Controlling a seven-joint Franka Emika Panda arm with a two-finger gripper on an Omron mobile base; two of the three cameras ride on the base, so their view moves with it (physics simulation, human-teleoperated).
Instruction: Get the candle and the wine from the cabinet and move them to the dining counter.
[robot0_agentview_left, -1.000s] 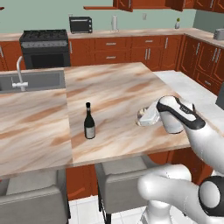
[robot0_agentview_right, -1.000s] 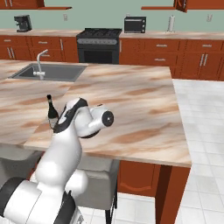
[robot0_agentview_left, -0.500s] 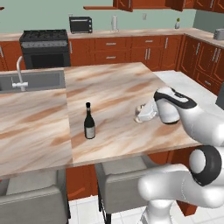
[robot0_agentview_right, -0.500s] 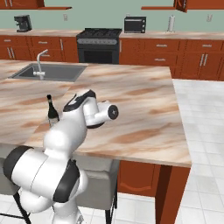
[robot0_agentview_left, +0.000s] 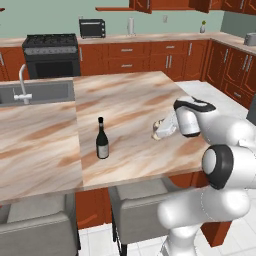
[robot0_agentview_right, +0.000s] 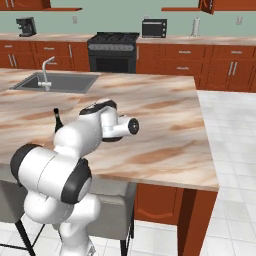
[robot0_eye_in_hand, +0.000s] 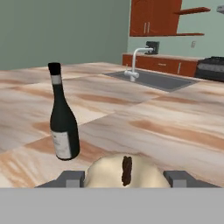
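The wine (robot0_agentview_left: 102, 140) is already standing on the dining counter (robot0_agentview_left: 130, 100), and the gripper (robot0_eye_in_hand: 124, 178) is gripping the candle (robot0_eye_in_hand: 124, 171) just above the marble to its right, awaiting release.

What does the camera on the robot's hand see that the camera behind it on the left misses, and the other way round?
Hand view alone: the candle's dark wick, close up between the gripper fingertips, and a coffee machine behind the sink. Left base view alone: the toaster oven, grey stools and the robot's white arm. Both: the wine standing upright on the dining counter, the candle, the sink faucet.
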